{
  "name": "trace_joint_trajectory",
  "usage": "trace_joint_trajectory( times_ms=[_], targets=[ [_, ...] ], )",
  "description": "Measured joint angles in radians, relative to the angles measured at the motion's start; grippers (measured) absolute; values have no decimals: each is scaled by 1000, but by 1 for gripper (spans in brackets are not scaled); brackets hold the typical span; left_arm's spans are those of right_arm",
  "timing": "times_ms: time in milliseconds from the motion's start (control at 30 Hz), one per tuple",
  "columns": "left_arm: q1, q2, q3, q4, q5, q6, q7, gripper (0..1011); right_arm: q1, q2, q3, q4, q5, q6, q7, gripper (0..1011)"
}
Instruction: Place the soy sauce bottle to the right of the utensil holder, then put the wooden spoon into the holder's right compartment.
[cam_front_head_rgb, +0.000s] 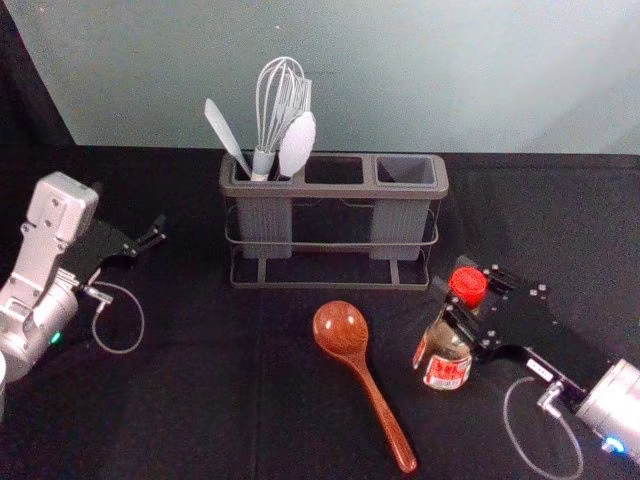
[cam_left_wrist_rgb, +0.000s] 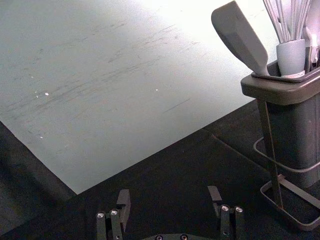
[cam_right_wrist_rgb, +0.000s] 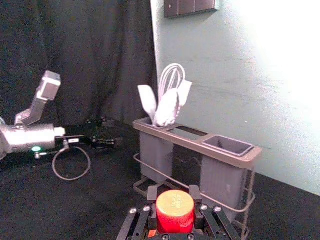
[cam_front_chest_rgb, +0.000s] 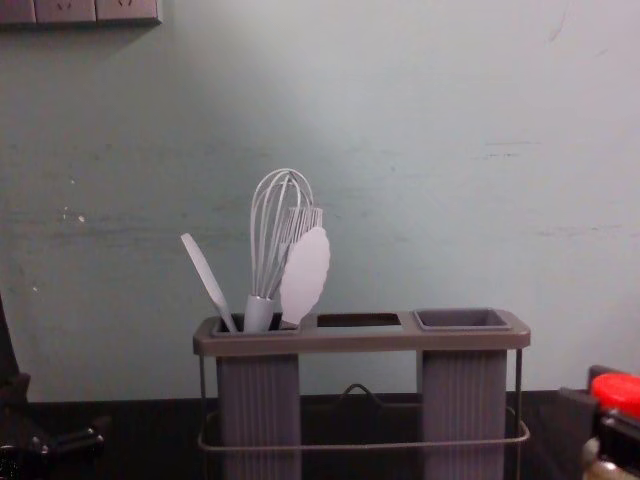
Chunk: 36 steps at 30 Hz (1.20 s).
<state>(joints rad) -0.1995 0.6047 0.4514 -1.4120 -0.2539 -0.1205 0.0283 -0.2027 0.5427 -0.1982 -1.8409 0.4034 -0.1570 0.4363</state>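
Right tool (cam_front_head_rgb: 455, 302) pinching 1 soy sauce bottle (cam_front_head_rgb: 447, 350) near its top | 1 wooden spoon (cam_front_head_rgb: 341, 326) on table (cam_front_head_rgb: 200, 410), left of it | 1 utensil holder (cam_front_head_rgb: 335, 190) beyond, leftward | left tool (cam_front_head_rgb: 155, 234) spread, far left

"Where's the left arm (cam_front_head_rgb: 30, 305)?"

"In from the left edge of the head view, a green light (cam_front_head_rgb: 56, 338) glowing near its wrist. The left hand (cam_front_head_rgb: 150, 236) points forward and inward, fingers (cam_left_wrist_rgb: 123, 202) spread wide."

"And the right arm (cam_front_head_rgb: 615, 405)?"

"It reaches in from the lower right, with a blue light (cam_front_head_rgb: 612, 444) on it and a cable (cam_front_head_rgb: 508, 420) looping near the wrist. The right hand (cam_front_head_rgb: 456, 296) points forward and toward the middle."

"Gripping?"

"Yes, its two fingers (cam_right_wrist_rgb: 152, 196) press in from opposite sides, a gap between them."
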Motion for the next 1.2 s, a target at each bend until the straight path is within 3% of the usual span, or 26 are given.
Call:
trace_joint_trajectory(
  times_ms=[567, 867, 1200],
  targets=[
    [0, 0, 0, 0, 0, 0, 0, 1011, 68, -12, 76, 94, 25, -13, -1, 382],
    [0, 0, 0, 0, 0, 0, 0, 1011, 138, -37, 78, 173, 35, -19, 7, 382],
    [0, 0, 0, 0, 0, 0, 0, 1011, 248, -73, 52, 298, 34, -18, 20, 382]
  ],
)
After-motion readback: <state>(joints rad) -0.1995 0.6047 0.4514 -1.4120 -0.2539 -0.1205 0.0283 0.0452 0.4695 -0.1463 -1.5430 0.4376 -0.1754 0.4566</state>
